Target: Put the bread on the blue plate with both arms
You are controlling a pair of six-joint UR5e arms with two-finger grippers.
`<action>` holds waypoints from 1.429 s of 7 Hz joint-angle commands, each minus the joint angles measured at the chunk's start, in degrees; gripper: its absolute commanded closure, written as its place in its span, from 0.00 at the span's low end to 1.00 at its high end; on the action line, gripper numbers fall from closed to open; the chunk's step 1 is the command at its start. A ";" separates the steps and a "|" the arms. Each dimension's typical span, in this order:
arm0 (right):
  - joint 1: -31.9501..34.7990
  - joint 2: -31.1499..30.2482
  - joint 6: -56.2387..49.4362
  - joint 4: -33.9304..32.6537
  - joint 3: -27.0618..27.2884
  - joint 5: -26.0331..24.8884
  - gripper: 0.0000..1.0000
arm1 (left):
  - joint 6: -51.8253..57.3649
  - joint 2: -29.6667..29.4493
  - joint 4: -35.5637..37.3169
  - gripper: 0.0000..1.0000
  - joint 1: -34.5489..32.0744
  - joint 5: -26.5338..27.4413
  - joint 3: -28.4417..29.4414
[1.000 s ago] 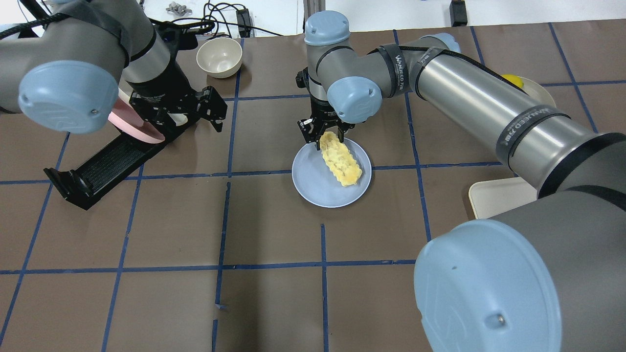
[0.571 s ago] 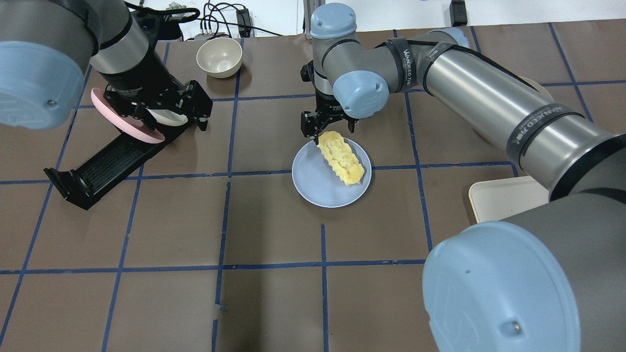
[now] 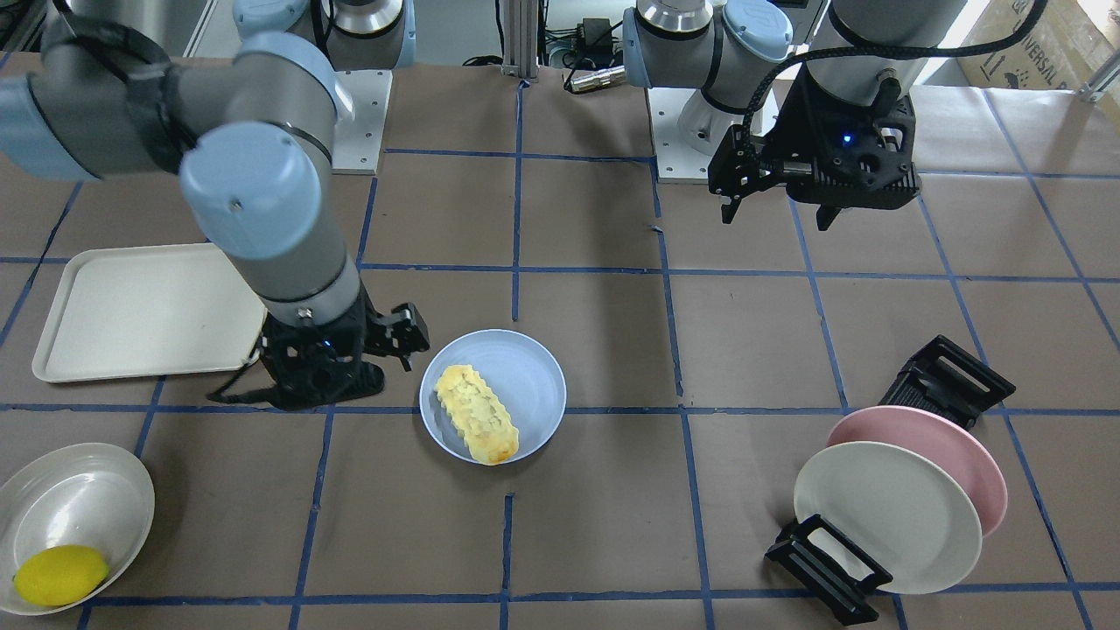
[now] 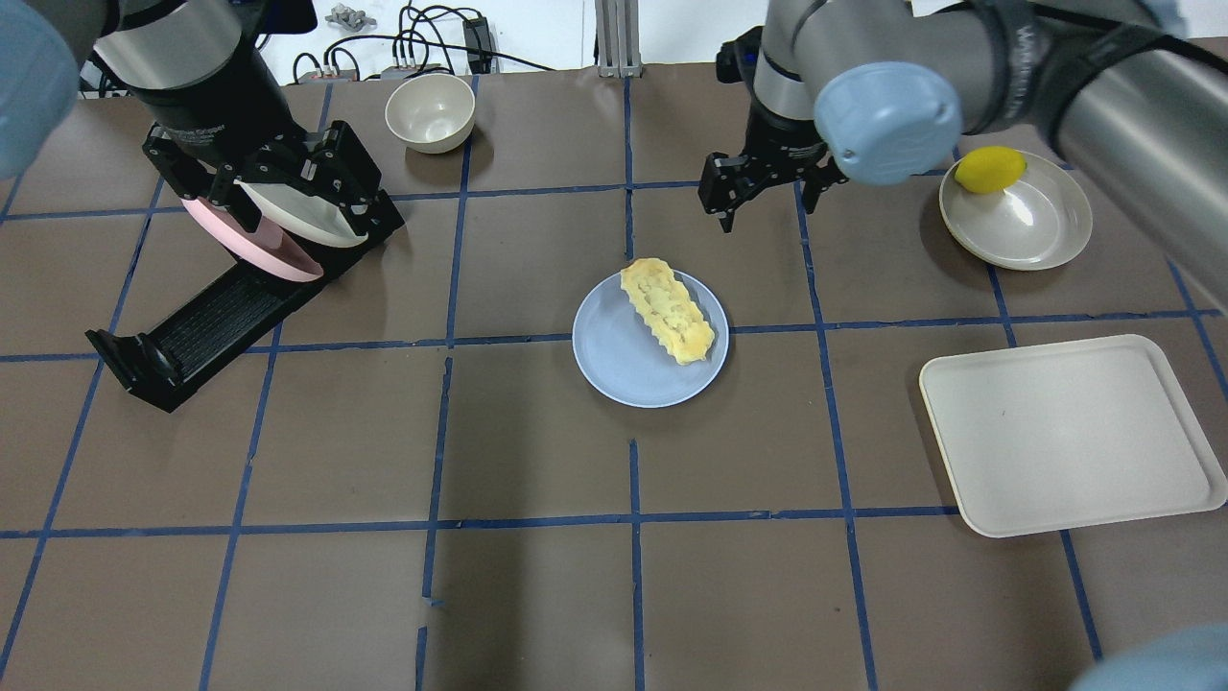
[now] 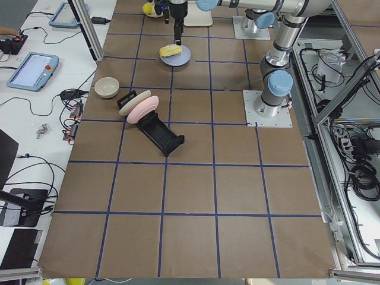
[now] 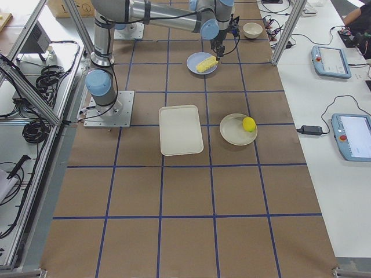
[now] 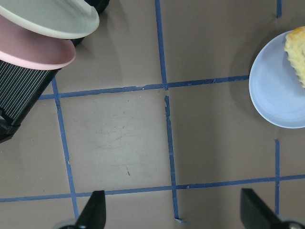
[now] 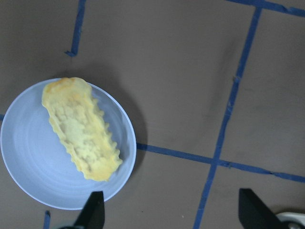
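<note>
Yellow bread point(image 4: 667, 309) reaches blue plate point(image 4: 614, 369) rim; right claw point(image 4: 767, 213) well apart

Three plates point(image 4: 614, 369) point(image 3: 884, 516) point(image 3: 971, 446), two bowls point(image 4: 430, 113) point(image 4: 1027, 226), one bread point(image 4: 669, 309)

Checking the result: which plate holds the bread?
The blue plate, flat at mid-table, holds the bread; the pink plate and white plate lean in the rack.

bread point(image 4: 668, 310): golden-yellow, crimped | blue plate point(image 4: 616, 363): pale lavender-blue | table point(image 4: 537, 441): brown, blue grid
</note>
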 commanded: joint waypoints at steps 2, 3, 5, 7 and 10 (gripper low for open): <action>-7.92 -15.05 -0.89 8.09 8.67 0.71 0.00 | -0.37 -0.40 0.26 0.00 0.01 -0.03 0.27; -7.92 -16.48 -0.28 8.56 8.67 0.63 0.00 | -0.46 -0.40 0.26 0.00 0.01 -0.12 0.10; -7.66 -17.10 -0.36 9.27 8.67 0.98 0.00 | -0.46 -0.49 0.26 0.00 0.01 -0.12 0.10; -7.66 -16.93 -1.06 9.45 8.50 0.90 0.00 | -0.46 -0.58 0.35 0.00 0.36 -0.21 0.27; -7.40 -17.64 -0.98 9.45 8.85 1.77 0.00 | -1.07 -0.22 0.26 0.00 2.56 -0.21 -0.08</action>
